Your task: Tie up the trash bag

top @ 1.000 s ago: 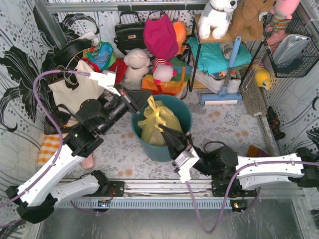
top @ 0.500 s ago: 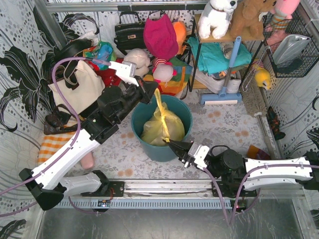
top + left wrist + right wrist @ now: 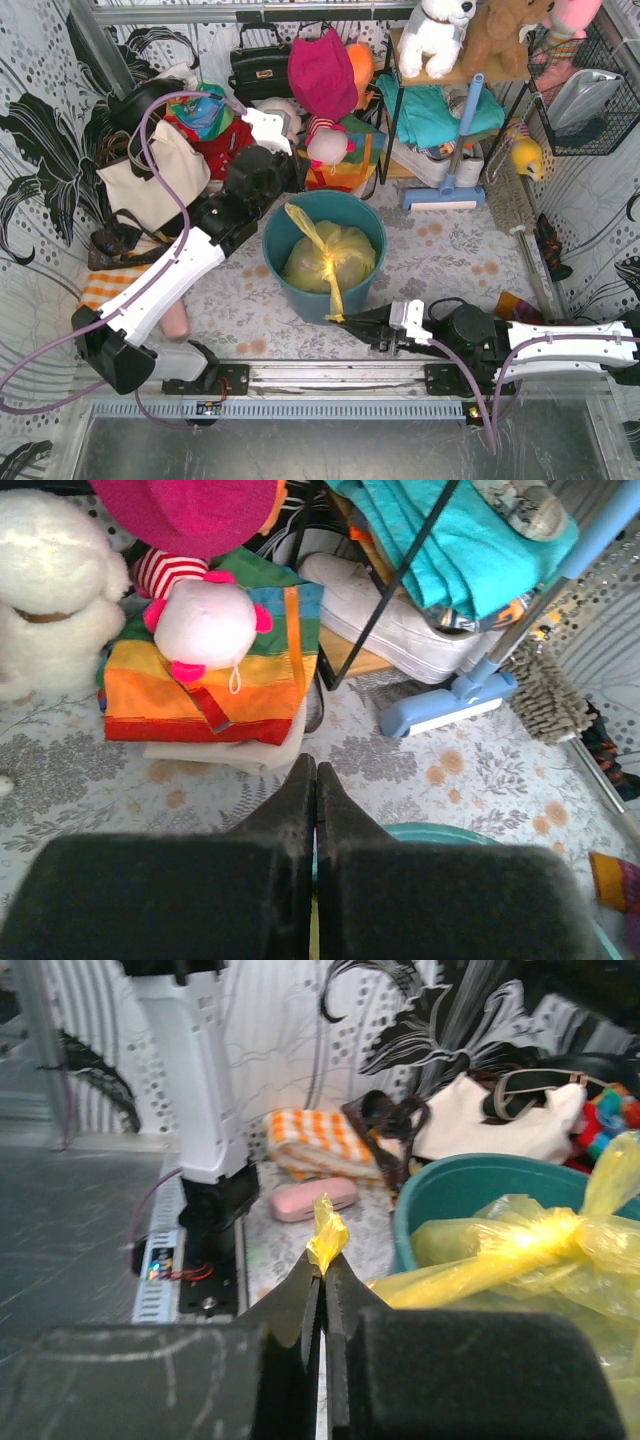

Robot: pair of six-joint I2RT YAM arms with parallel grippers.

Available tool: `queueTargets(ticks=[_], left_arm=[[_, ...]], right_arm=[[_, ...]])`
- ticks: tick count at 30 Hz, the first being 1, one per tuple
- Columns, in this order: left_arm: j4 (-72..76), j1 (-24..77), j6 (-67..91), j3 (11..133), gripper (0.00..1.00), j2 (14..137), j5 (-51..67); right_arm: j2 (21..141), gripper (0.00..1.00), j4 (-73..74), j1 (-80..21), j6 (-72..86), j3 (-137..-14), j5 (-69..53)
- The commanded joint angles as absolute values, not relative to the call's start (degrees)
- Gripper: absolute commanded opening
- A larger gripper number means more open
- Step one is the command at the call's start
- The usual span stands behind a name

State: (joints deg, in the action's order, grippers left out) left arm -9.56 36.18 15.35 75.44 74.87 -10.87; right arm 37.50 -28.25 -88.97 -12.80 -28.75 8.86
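The yellow-green trash bag [image 3: 345,262] sits low inside the round teal bin [image 3: 376,226], knotted at its top. One twisted tail runs up-left and ends free, short of my left gripper [image 3: 287,201], which is at the bin's far rim. In the left wrist view the left gripper [image 3: 316,772] is shut, and a thin yellow sliver of bag shows beyond its fingers. The other tail runs down over the near rim to my right gripper [image 3: 340,318]. The right gripper [image 3: 323,1262] is shut on that tail, whose crumpled tip sticks out above the fingertips. The knot [image 3: 553,1228] is bunched tight.
A cream tote bag [image 3: 150,182] and black handbags stand at the back left, with plush toys and a rainbow bag [image 3: 215,675] behind the bin. A rack and a blue floor tool [image 3: 446,192] are at the back right. A pink case [image 3: 300,1198] and an orange checked cloth [image 3: 312,1140] lie left of the bin.
The left gripper moved back over the far rim and the right gripper drew toward the near edge. The two tails stretched apart and the bag sank lower into the bin.
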Motion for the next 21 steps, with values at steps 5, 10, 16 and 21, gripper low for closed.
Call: queueTargets(ticks=[5, 10, 16, 21], left_arm=[[-10.2, 32.7, 17.0, 79.6, 0.00, 77.5, -6.2], [-15.4, 32.4, 20.1, 81.8, 0.17, 73.8, -3.6], [-25.7, 32.4, 23.8, 81.4, 0.39, 66.4, -0.5], [-28.2, 32.4, 30.4, 79.1, 0.45, 62.3, 6.6]], right_arm=[[37.3, 0.00, -26.3, -89.2, -10.8, -28.9, 5.0], [37.0, 0.00, -30.1, -89.2, -14.2, -28.5, 12.0], [38.3, 0.00, -33.2, -89.2, -17.0, -28.9, 13.7], [39.1, 0.00, -33.0, -89.2, -17.9, -29.8, 13.8]])
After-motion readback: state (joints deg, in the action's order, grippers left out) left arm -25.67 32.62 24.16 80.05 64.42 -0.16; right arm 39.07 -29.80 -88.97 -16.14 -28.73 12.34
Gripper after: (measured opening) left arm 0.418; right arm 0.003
